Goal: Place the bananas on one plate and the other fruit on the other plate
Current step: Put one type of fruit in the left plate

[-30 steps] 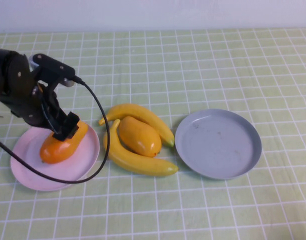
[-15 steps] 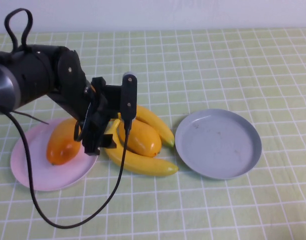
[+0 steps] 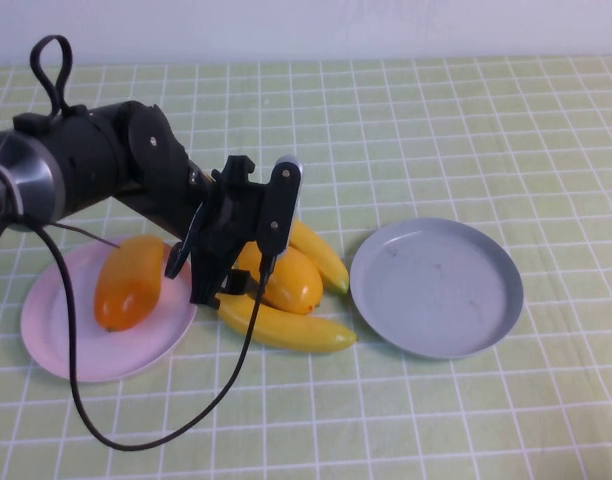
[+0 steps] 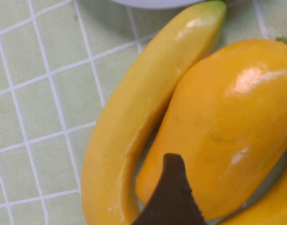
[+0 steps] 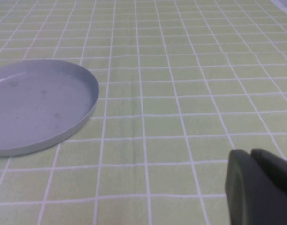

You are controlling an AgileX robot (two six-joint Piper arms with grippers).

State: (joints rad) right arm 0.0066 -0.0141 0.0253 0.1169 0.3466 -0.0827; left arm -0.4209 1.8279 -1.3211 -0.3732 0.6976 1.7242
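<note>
The left gripper (image 3: 218,262) hangs just over the near end of the second mango (image 3: 278,276), with its fingers closed on the fruit between them. In the left wrist view one dark fingertip (image 4: 169,197) sits right against that mango's skin, with a banana (image 4: 134,117) curving along the fruit's outer side. The stance looks like a grab just made: jaws wide enough to straddle the plump fruit, wrist tipped down toward it.

Behind the left gripper, back toward its own arm, the pink plate (image 3: 66,350) already carries the first mango (image 3: 129,281), lying lengthwise on the plate. That half of the sorting appears to be well under way.

The mango under the gripper is wedged between the two bananas: one (image 3: 281,325) curls around its near side, the other (image 3: 321,255) arcs behind it on the far side. Because they hug it so closely, the fingers will probably brush a banana on the way up, and a nudge could shift it.

Beyond the bananas, away from the left gripper, the grey plate (image 3: 436,290) waits bare for them.

The right gripper (image 5: 260,187) is shut and parked off to the side of the grey plate (image 5: 40,112), holding nothing, low over the checked cloth (image 5: 181,70).
</note>
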